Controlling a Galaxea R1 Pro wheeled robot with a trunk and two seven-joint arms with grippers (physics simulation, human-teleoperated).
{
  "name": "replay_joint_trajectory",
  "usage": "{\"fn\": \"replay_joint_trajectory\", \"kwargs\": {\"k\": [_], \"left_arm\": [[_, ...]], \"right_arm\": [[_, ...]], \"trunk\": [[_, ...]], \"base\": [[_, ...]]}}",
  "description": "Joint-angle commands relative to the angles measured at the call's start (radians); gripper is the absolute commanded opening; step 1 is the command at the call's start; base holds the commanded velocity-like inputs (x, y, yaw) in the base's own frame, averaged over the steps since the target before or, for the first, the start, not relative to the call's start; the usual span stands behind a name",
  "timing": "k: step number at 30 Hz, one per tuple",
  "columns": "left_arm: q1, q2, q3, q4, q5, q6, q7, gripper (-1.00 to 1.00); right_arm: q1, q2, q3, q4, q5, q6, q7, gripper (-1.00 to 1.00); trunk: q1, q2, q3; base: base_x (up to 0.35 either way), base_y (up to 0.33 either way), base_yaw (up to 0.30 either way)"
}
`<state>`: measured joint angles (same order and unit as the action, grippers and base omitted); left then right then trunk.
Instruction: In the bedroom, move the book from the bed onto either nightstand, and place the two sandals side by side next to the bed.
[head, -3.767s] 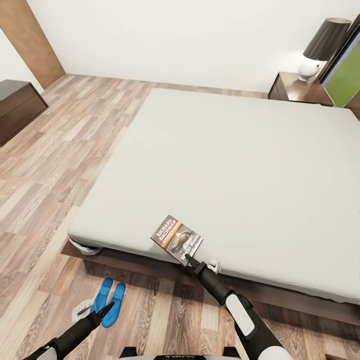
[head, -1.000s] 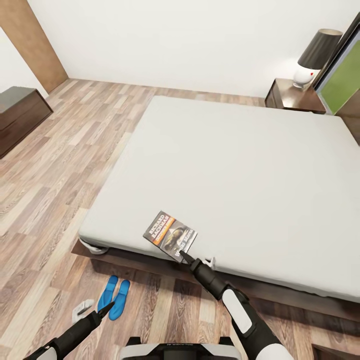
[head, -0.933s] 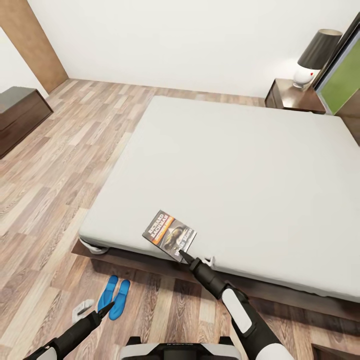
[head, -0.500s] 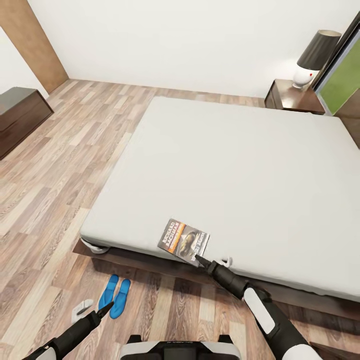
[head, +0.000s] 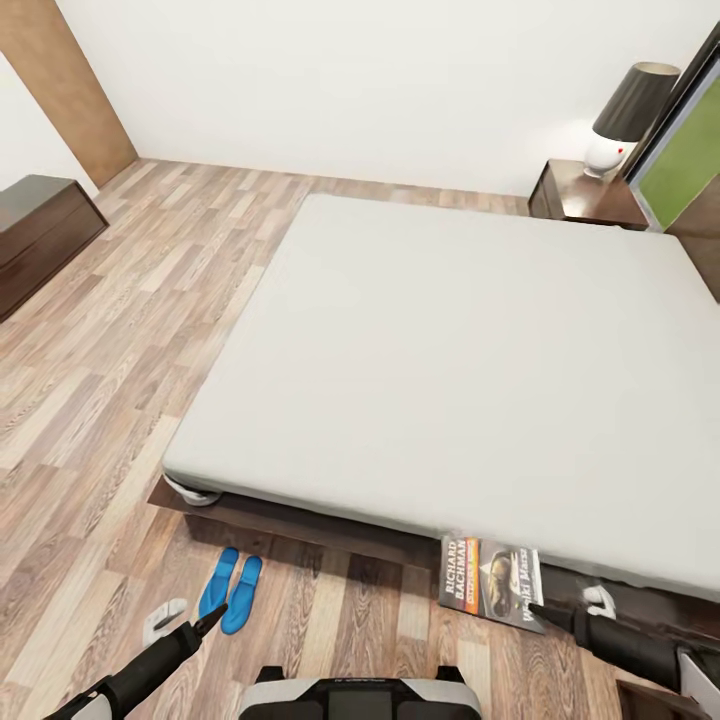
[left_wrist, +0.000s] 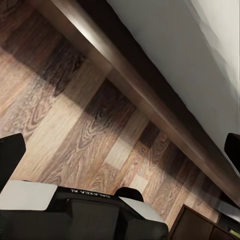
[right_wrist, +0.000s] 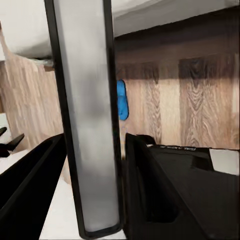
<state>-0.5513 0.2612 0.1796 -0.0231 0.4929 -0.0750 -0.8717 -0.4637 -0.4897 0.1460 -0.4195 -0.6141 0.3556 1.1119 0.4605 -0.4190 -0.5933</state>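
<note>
Gripping the book (head: 491, 582) by its lower right corner, the right gripper (head: 537, 607) holds it in the air in front of the bed (head: 450, 350), just off the near edge of the mattress and over the dark frame. Its cover faces up, and its long axis runs about parallel to that bed edge (the spine side with the orange lettering is toward the robot's left). In the right wrist view the book (right_wrist: 87, 115) stands edge-on between the two dark fingers (right_wrist: 145, 195), which are closed on it.

The two sandals (head: 229, 593) lie side by side on the floor (head: 110, 330), near the bed's left corner, toes toward the bed.

The left gripper (head: 212, 618) hovers just beside them; its fingers are wide open.

The nightstand (head: 585, 197) with a lamp (head: 628, 118) stands at the far corner.
</note>
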Motion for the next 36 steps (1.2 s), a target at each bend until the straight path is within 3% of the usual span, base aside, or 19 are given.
{"fn": "replay_joint_trajectory", "kwargs": {"k": [1, 3, 6, 11, 17, 36], "left_arm": [[-0.001, 0.000, 0.007, 0.002, -0.010, -0.008, -0.002, 1.00], [-0.001, 0.000, 0.006, 0.002, -0.010, -0.008, -0.003, 1.00], [-0.001, -0.001, 0.004, 0.002, -0.011, -0.008, -0.002, 1.00], [-0.001, -0.003, 0.003, 0.002, -0.011, -0.008, -0.001, 1.00], [-0.001, -0.003, 0.002, 0.002, -0.011, -0.008, -0.001, 1.00], [-0.001, -0.003, 0.003, 0.002, -0.011, -0.008, -0.001, 1.00]], "right_arm": [[-0.001, -0.002, 0.007, 0.045, -0.014, 0.010, 0.007, -1.00], [-0.001, -0.002, 0.007, 0.072, 0.004, 0.008, 0.010, -1.00], [-0.001, -0.003, 0.006, 0.088, 0.063, 0.006, 0.011, -1.00], [-0.001, -0.002, 0.006, 0.096, 0.104, -0.010, 0.009, -1.00], [-0.001, -0.003, 0.006, 0.099, 0.109, -0.087, 0.009, -1.00], [-0.001, -0.003, 0.005, 0.099, 0.109, -0.095, 0.011, -1.00]], "trunk": [[-0.003, 0.006, 0.002], [-0.011, 0.019, 0.008], [-0.011, 0.019, 0.008], [-0.011, 0.019, 0.008], [-0.011, 0.019, 0.008], [-0.011, 0.019, 0.008]], "base": [[0.000, 0.000, 0.000], [0.000, 0.000, 0.000], [0.000, 0.000, 0.000], [0.000, 0.000, 0.000], [0.000, 0.000, 0.000], [0.000, 0.000, 0.000]]}}
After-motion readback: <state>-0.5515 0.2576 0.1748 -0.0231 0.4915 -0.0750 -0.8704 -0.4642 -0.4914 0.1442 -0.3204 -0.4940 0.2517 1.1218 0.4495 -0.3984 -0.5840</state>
